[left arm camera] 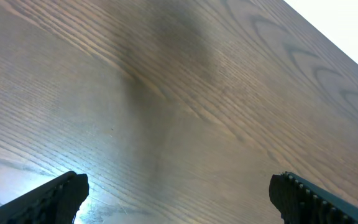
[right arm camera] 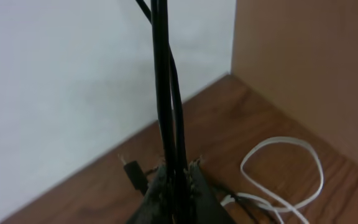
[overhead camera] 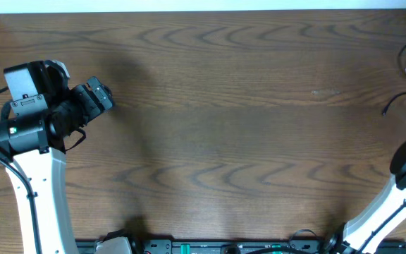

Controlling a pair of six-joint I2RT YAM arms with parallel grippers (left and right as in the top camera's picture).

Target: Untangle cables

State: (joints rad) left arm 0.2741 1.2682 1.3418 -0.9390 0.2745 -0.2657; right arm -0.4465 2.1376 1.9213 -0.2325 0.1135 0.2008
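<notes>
Right gripper (right arm camera: 178, 179) is clamped tight on the black cable (right arm camera: 163, 93). Two strands climb straight up from the jaws, in front of the white wall (right arm camera: 55, 74). One white cable (right arm camera: 283, 139) loops on the table (left arm camera: 166, 74) just beside it, far right corner. Left gripper (left arm camera: 179, 190) hangs wide open, holding nothing, well apart.

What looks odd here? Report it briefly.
Two black cable strands are pinched in the shut right end effector and run straight out of frame, while the white cable lies looped in the table's corner.
</notes>
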